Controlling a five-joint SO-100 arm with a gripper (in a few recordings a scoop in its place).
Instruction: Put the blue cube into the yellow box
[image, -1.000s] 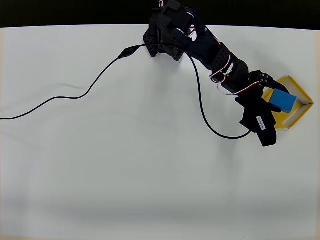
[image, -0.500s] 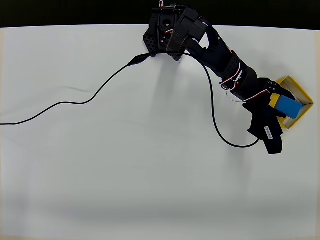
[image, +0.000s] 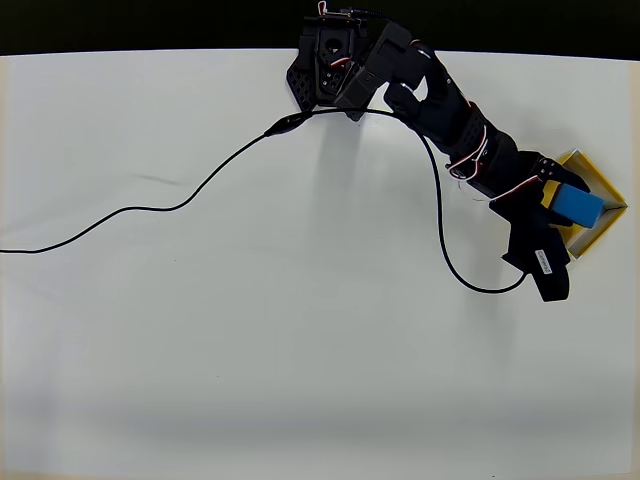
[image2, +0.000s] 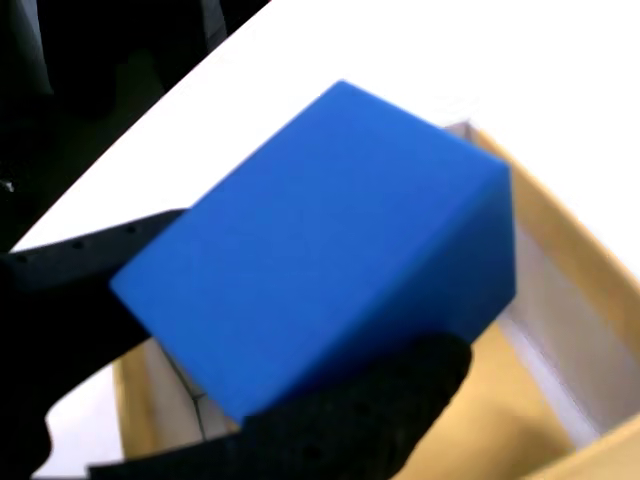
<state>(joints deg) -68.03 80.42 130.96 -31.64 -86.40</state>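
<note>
The gripper (image: 568, 205) is clamped on the cube (image: 574, 206), which sits between its jaws right above the box (image: 603, 183) (yellow floor just beneath). Best to lower squarely inside the walls before letting go.

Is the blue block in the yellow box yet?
Not yet. The pick-up is done: the gripper is shut on the blue cube and holds it above the yellow box. Still to do: lower it, let go, and pull away.
</note>
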